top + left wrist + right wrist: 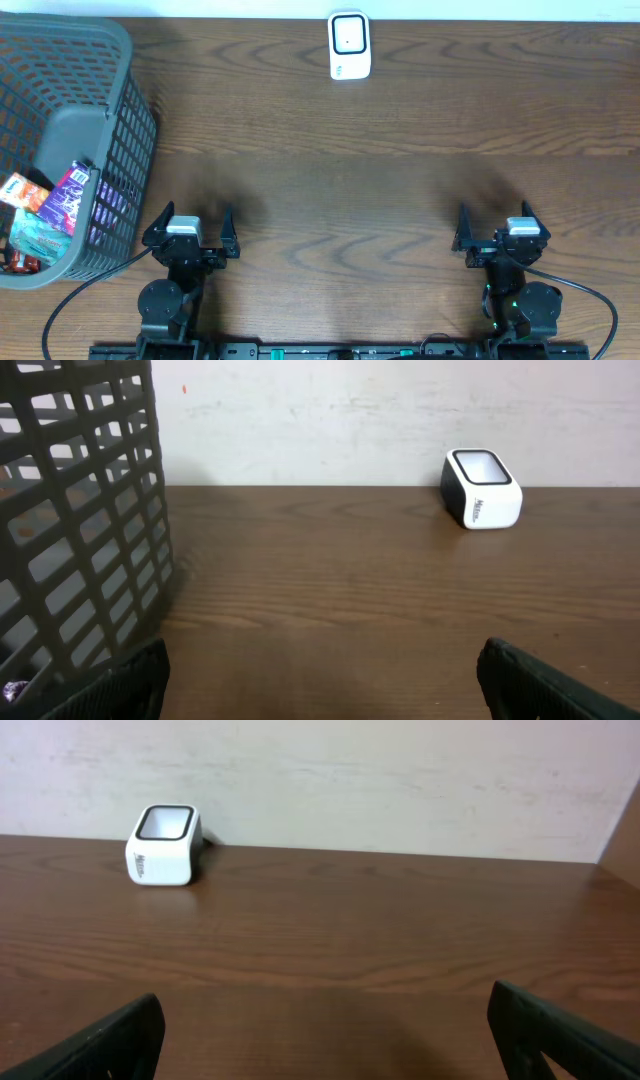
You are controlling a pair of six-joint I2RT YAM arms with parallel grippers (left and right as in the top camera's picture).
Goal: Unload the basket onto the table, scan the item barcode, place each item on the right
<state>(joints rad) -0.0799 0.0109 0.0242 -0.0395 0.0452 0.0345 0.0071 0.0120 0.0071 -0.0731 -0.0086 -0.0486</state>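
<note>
Both arms are at the near edge of the bench point(350, 170), well apart from each other. The left gripper point(193, 225) is moving slowly with its jaws spread wide, holding nothing. The right gripper point(497, 228) is still, also open and empty.

The items are lying inside the grey mesh basket point(130, 120) at the left end, just beside the left gripper: a purple packet point(68, 197), an orange packet point(22, 190) and a teal packet point(40, 238).

The white scanner point(349, 45) is sitting at the far edge, near the middle.
</note>
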